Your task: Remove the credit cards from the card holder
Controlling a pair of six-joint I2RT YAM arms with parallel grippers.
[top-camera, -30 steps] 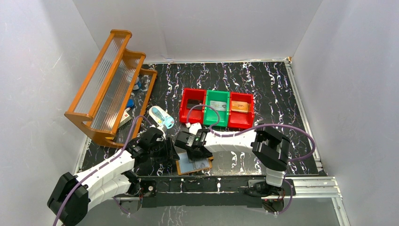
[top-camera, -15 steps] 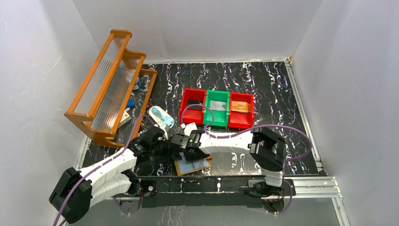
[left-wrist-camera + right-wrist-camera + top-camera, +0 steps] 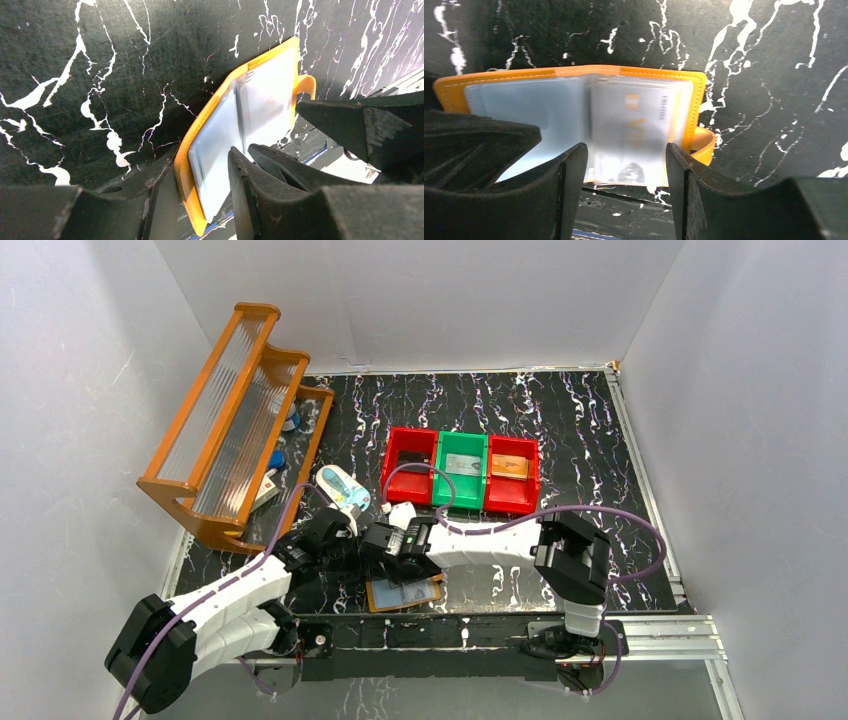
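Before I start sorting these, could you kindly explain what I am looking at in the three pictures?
These are two robot arms bolted side by side at the near edge of a black marbled table. The wide picture looks down from above and behind them. The other two pictures come from a small camera on each wrist, and the dark wedges in them are that arm's own grasping parts.

On the table stand a wooden rack, a row of red and green bins and a pale oval item. Near the front edge lies an orange card holder.

The left arm's fingers reach over the holder's clear face. The right arm's fingers stand either side of a pale card that sits inside the holder. Whether either arm is truly pinching anything, I cannot tell.
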